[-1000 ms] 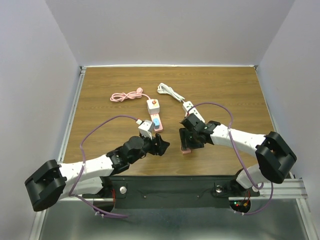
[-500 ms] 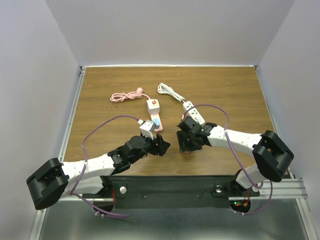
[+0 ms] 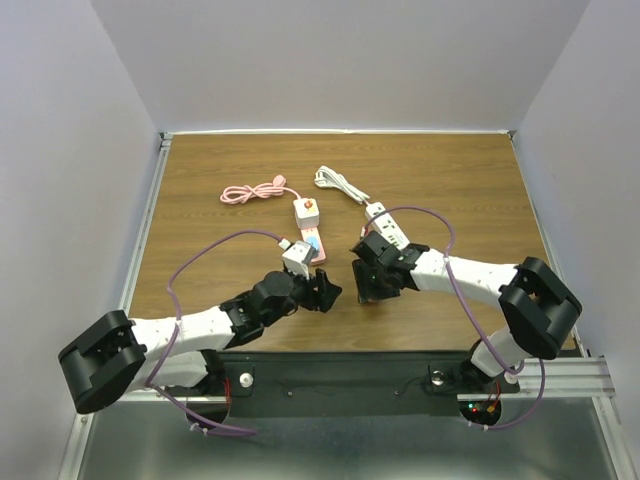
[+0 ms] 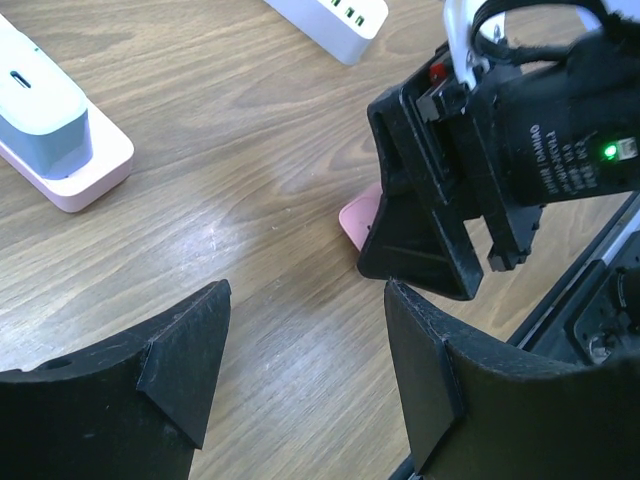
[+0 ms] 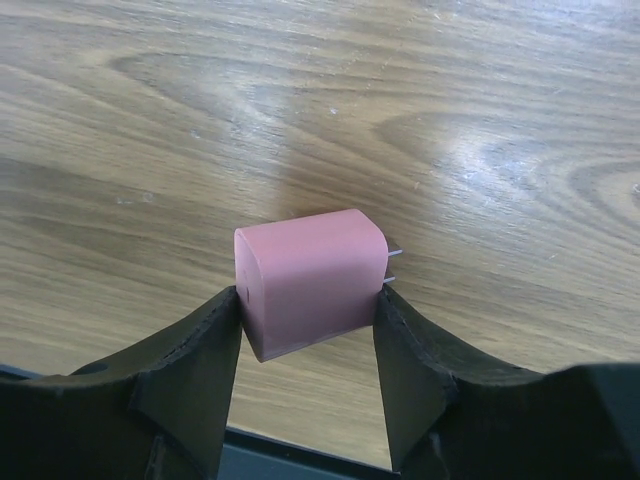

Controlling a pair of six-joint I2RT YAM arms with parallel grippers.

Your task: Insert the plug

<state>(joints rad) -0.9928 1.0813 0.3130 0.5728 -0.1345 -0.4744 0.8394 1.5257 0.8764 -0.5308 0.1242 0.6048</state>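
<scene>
My right gripper (image 3: 372, 283) is shut on a pink plug block (image 5: 310, 272); its fingers (image 5: 200, 350) press both sides, and two metal prongs stick out to the right in the right wrist view. The plug sits at or just above the wood. A corner of it shows in the left wrist view (image 4: 357, 216). The white power strip (image 3: 386, 222) lies just behind the right gripper and also shows in the left wrist view (image 4: 340, 20). My left gripper (image 3: 325, 290) is open and empty, facing the right gripper over bare wood (image 4: 305, 300).
A pink base holding a pale blue and white block (image 3: 313, 245) lies next to the left wrist and shows in the left wrist view (image 4: 60, 135). A white adapter (image 3: 305, 210) with a coiled pink cable (image 3: 252, 192) and the strip's white cord (image 3: 335, 180) lie further back.
My right gripper has moved a little left and away from the near edge with the pink plug in it. My left arm has barely shifted.
</scene>
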